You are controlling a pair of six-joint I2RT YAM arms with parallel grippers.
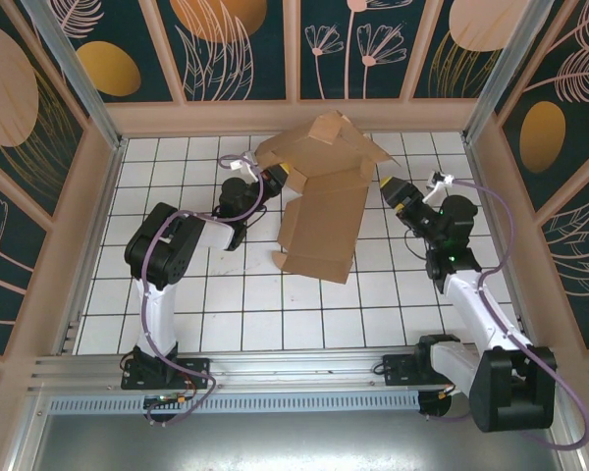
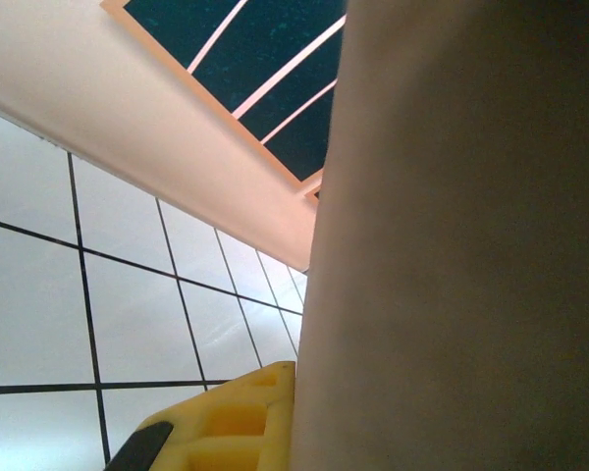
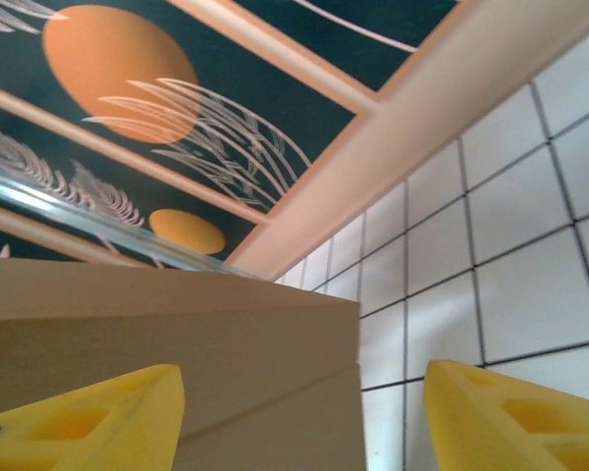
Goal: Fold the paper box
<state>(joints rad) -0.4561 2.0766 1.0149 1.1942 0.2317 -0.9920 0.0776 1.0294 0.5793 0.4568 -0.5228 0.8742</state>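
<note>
Left gripper (image 1: 293, 178) pinches paper box (image 1: 324, 211) at its left flap; cardboard blocks its wrist view. Right gripper (image 1: 389, 185) jaws apart, just beside box's right edge, near surface (image 1: 226, 294) back edge.

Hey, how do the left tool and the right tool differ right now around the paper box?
The left tool is shut on the left edge of the paper box; the right tool stands open beside its right edge, gripping nothing. The left tool hides one finger behind the box; the right tool shows both fingers apart. Both have yellow fingers.
</note>
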